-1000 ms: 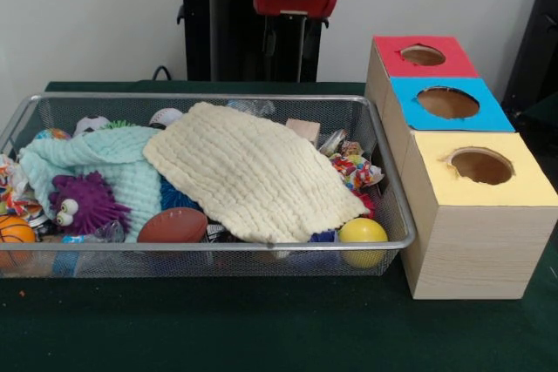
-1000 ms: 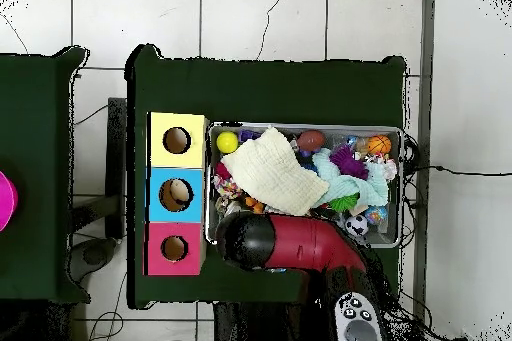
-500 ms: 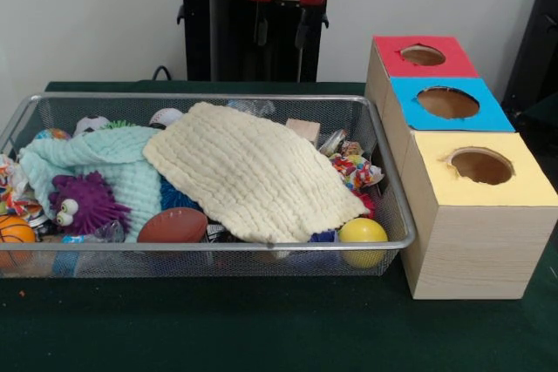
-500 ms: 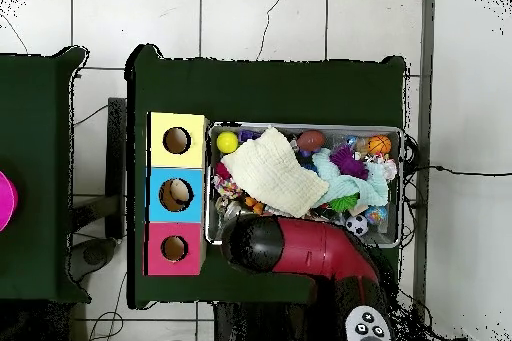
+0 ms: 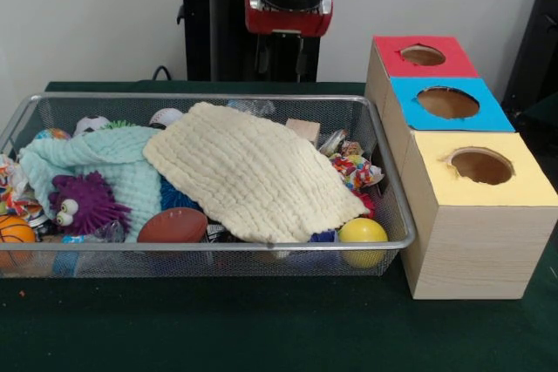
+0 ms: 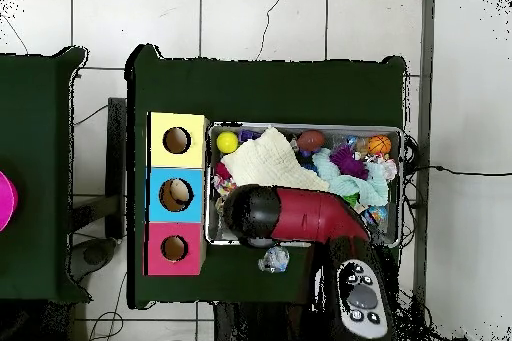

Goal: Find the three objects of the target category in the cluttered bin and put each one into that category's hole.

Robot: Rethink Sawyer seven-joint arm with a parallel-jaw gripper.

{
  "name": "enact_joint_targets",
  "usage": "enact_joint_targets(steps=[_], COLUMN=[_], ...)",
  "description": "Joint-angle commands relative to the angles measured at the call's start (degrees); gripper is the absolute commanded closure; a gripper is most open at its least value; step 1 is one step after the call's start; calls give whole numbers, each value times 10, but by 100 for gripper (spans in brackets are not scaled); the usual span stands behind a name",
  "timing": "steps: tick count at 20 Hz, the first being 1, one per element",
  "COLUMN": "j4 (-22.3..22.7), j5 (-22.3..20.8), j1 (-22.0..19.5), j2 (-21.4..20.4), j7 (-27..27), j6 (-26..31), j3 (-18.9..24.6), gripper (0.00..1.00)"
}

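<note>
The claw point(image 5: 289, 45) hangs high above the far rim of the bin point(image 5: 261, 98); it is open. A crinkly plastic lump point(image 6: 273, 259) lies on the table point(image 6: 240, 87) behind it.

The table point(image 5: 261, 328) is covered with a dark green cloth. The bin point(image 5: 209, 246) of silver wire mesh stands directly on it. Just beside the bin, touching or almost touching its short side, three wooden boxes stand in one row on the cloth: the yellow-topped box point(image 5: 475, 224), the blue-topped box point(image 5: 446, 104) and the red-topped box point(image 5: 422, 56), each with a round hole in its top. In the overhead view, a small pale bluish wrinkly lump point(image 6: 273, 259) lies on the cloth outside the bin, near its long side toward the robot's base.
</note>
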Motion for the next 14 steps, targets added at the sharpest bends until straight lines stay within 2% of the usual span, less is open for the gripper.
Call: enact_joint_targets(steps=[1,5,14], j4=[-193,-222,-203], j5=[16,22,27], j1=[17,24,29], j2=[117,128,115], j7=[61,67,68], j6=[142,171,157], j3=[48,47,40], gripper=[0,0,0])
